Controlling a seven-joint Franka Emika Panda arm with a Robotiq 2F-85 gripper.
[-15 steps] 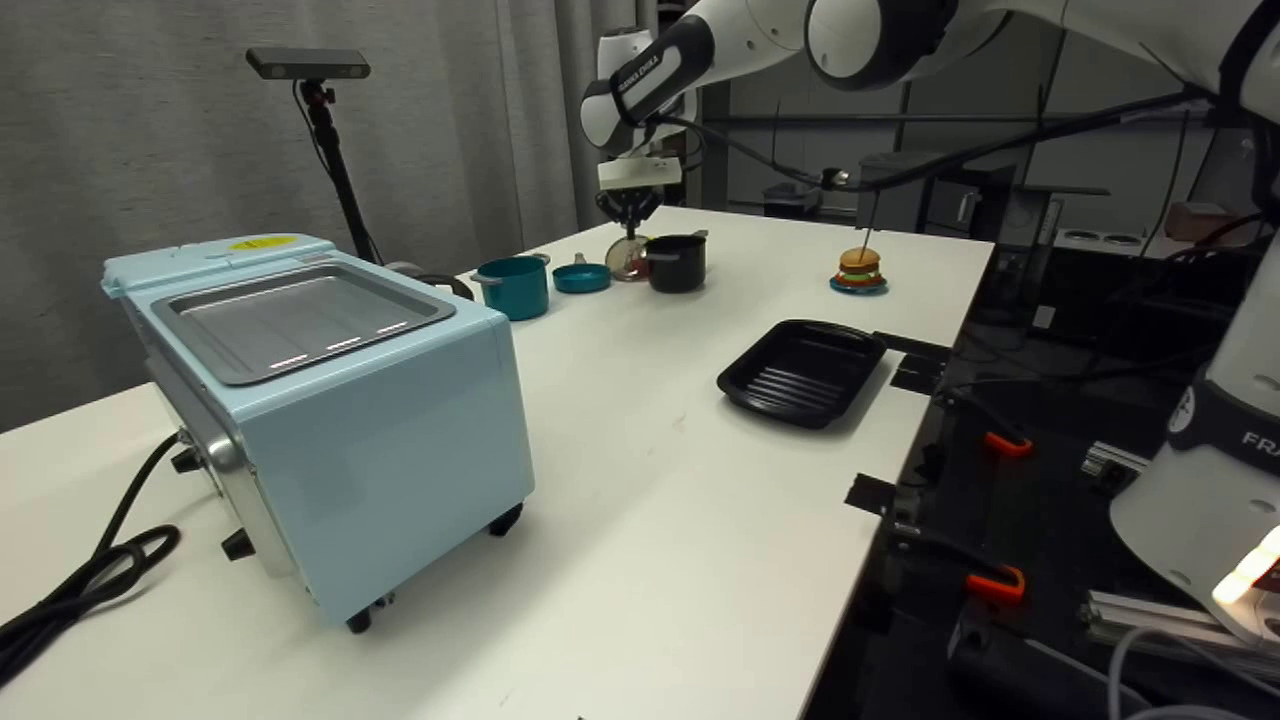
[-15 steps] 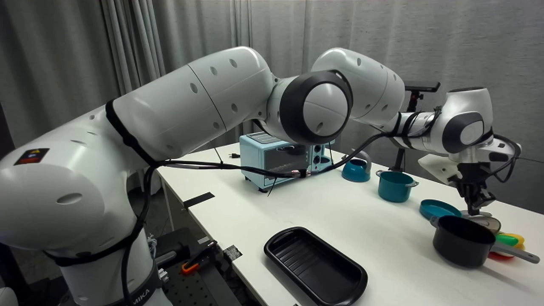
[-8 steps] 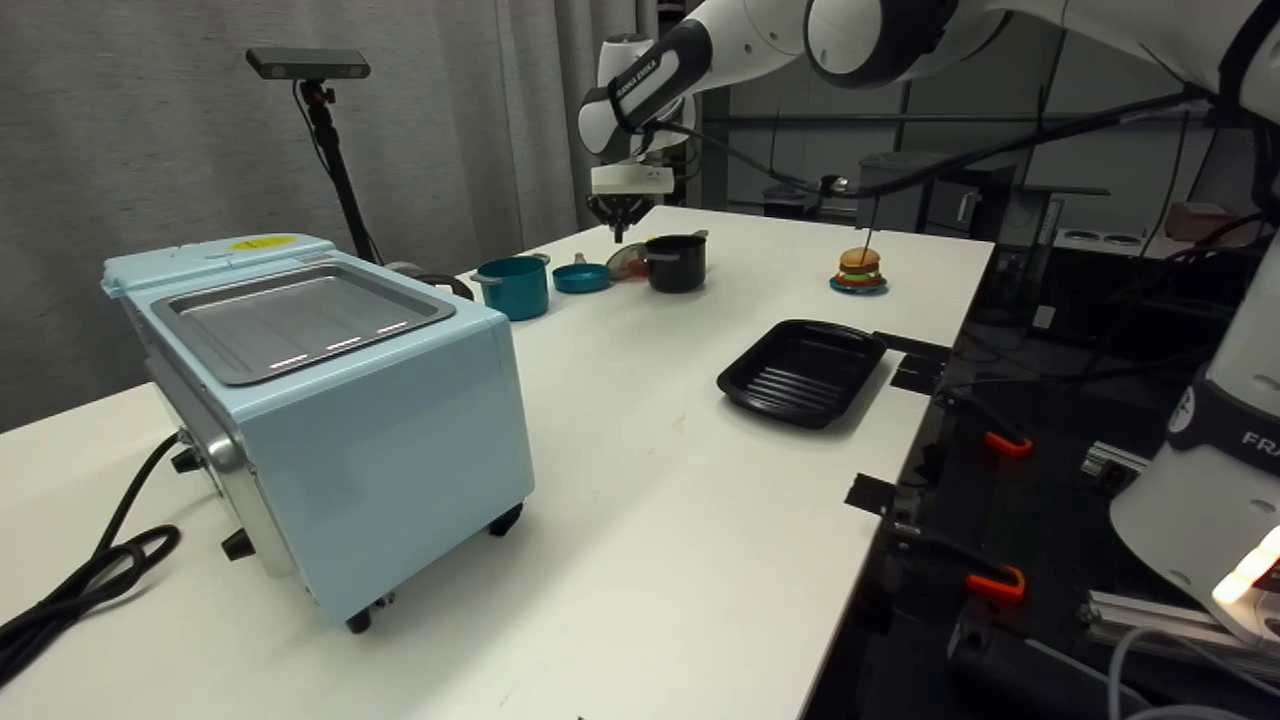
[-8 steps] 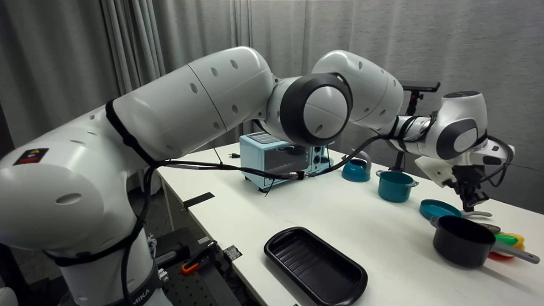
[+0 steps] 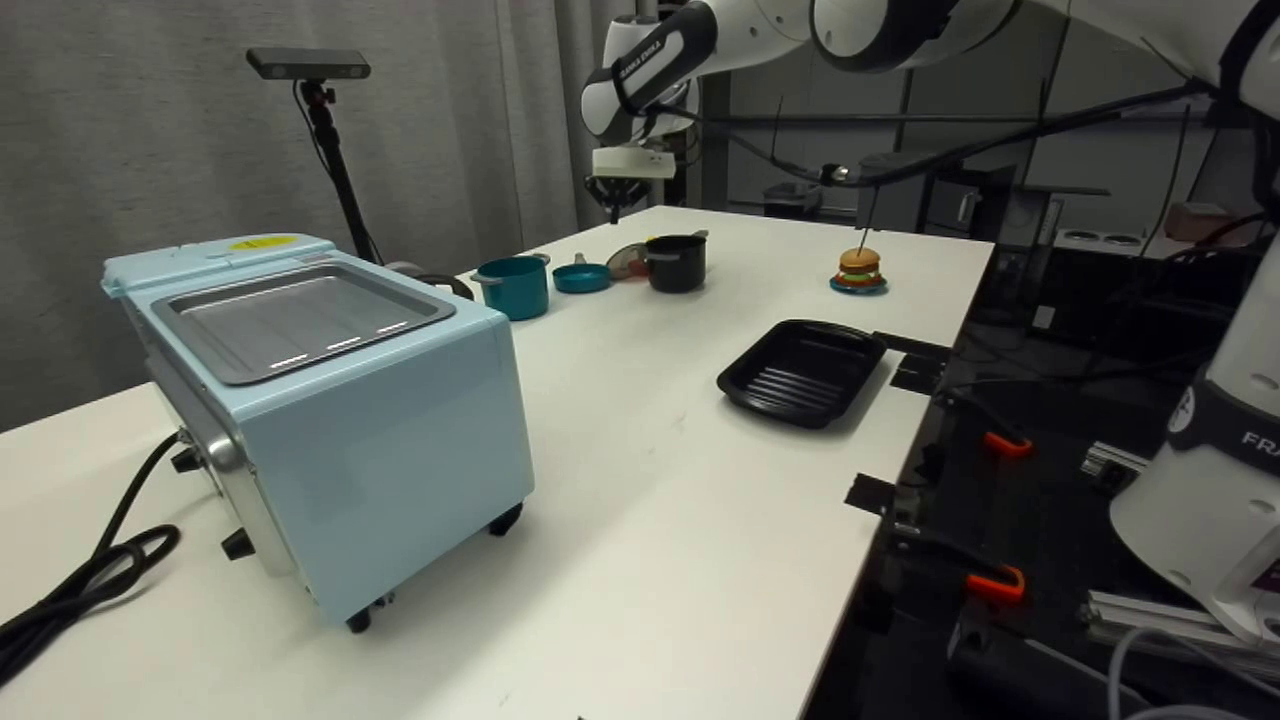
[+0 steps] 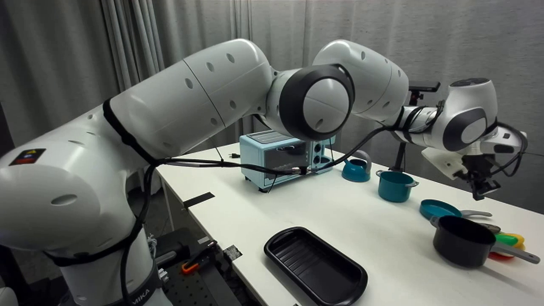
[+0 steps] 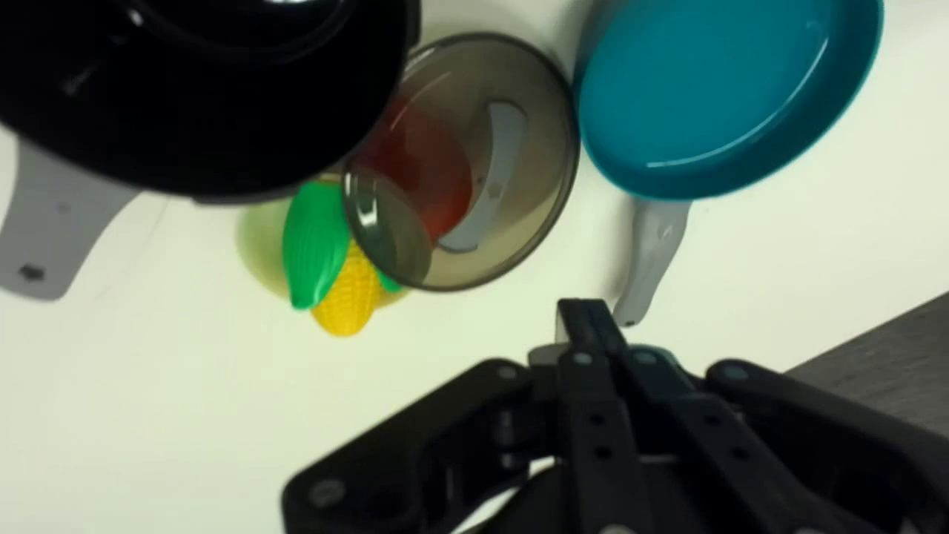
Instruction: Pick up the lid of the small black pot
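Observation:
The black pot [image 5: 676,268] stands uncovered on the white table; it also shows in an exterior view [image 6: 461,244] and partly in the wrist view [image 7: 207,126]. The clear glass lid [image 7: 474,159] with a grey curved handle [image 7: 503,167] lies between the pot and a teal pan, tilted over a red thing and toy corn. The lid is partly hidden behind the pot in both exterior views [image 5: 628,262] [image 6: 491,228]. My gripper [image 7: 586,308] has its fingertips together with nothing between them. It hangs above the table, apart from the lid, in both exterior views [image 5: 614,215] [image 6: 479,196].
The teal pan [image 7: 719,89] touches or nearly touches the lid. The corn [image 7: 347,297] and red thing [image 7: 426,174] lie by the pot. A teal pot [image 6: 395,187], kettle [image 6: 356,171], blue oven [image 6: 276,159], black ridged tray [image 6: 316,267] and toy burger [image 5: 858,272] stand farther off.
One second ago the lid stood more upright at my fingertips. It then dropped lower beside the pot. My gripper has risen away from it. The pot and pan have not moved.

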